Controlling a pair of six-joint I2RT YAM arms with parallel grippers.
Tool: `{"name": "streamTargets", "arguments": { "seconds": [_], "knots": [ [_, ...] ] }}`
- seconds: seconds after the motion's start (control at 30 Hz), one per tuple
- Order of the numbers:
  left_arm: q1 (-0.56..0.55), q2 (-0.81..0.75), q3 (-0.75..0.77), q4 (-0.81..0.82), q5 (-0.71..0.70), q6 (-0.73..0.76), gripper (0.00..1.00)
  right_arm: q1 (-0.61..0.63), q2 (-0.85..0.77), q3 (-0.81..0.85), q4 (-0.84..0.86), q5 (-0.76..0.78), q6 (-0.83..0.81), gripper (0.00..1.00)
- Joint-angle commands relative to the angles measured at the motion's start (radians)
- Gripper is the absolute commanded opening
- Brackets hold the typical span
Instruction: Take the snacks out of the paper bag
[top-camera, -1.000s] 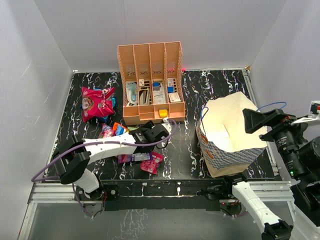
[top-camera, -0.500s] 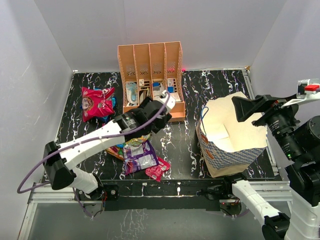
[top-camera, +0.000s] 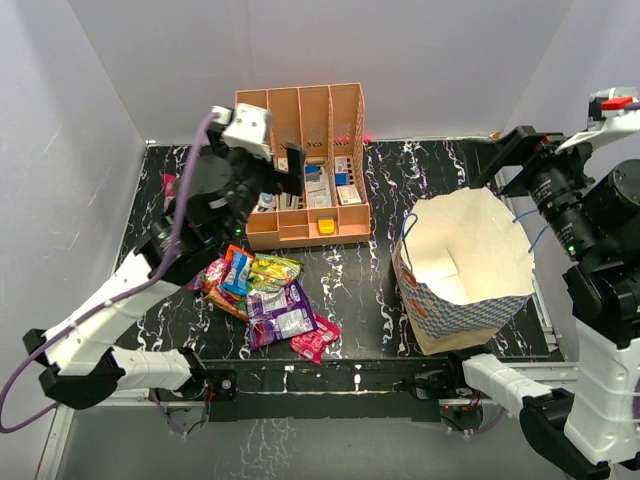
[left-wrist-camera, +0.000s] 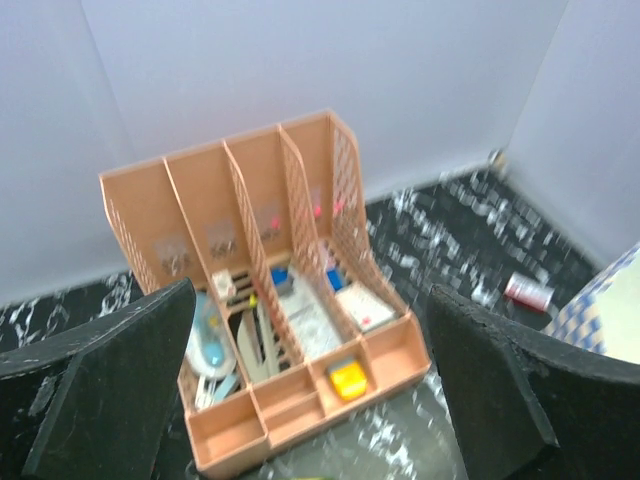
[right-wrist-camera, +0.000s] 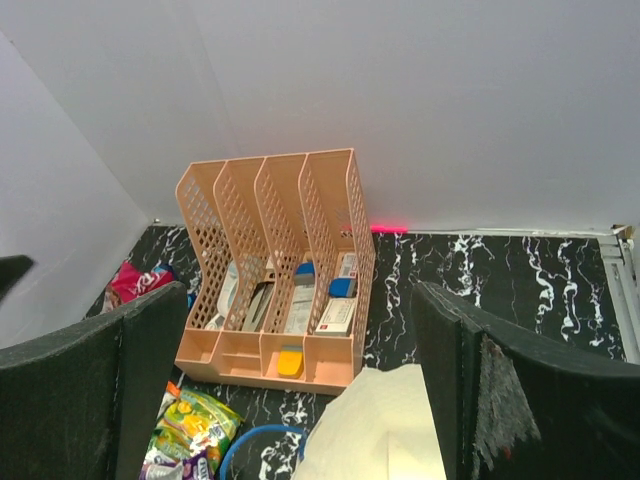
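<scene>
The paper bag (top-camera: 462, 300) stands upright at the right, mouth open, only its cream inside showing. Its rim (right-wrist-camera: 385, 425) and blue cord handle (right-wrist-camera: 250, 445) show in the right wrist view. Several snacks (top-camera: 268, 300) lie in a pile on the table left of centre: blue-orange, green (right-wrist-camera: 195, 420), purple, pink. A red packet (right-wrist-camera: 135, 280) lies at the far left. My left gripper (top-camera: 283, 172) is open and empty, raised high in front of the organizer (left-wrist-camera: 310, 295). My right gripper (top-camera: 510, 165) is open and empty, high above the bag's far side (right-wrist-camera: 298, 295).
An orange slotted desk organizer (top-camera: 300, 165) with small items stands at the back centre; it also shows in the left wrist view (left-wrist-camera: 270, 300) and the right wrist view (right-wrist-camera: 280, 270). A small red-white item (left-wrist-camera: 525, 292) lies on the table right of it. Grey walls enclose the table.
My left arm has lifted from the snack pile and swung up and back toward the organizer, leaving the packets on the table. My right gripper has risen up and away from the bag's mouth.
</scene>
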Motion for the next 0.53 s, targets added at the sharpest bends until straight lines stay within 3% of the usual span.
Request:
{"name": "streamTargets", "arguments": {
  "seconds": [0.0,0.23,0.5],
  "knots": [
    [0.001,-0.056,0.035,0.149,0.004,0.037,0.98,-0.001,0.046,0.087,0.034,0.024,-0.034,0.98],
    [0.001,-0.118,0.089,0.111,-0.045,0.117,0.99,-0.001,0.113,0.132,0.082,0.078,-0.017,0.98],
    [0.001,-0.231,-0.02,0.187,-0.028,0.189,0.98,-0.001,0.113,0.096,0.169,0.092,-0.041,0.98]
  ]
}}
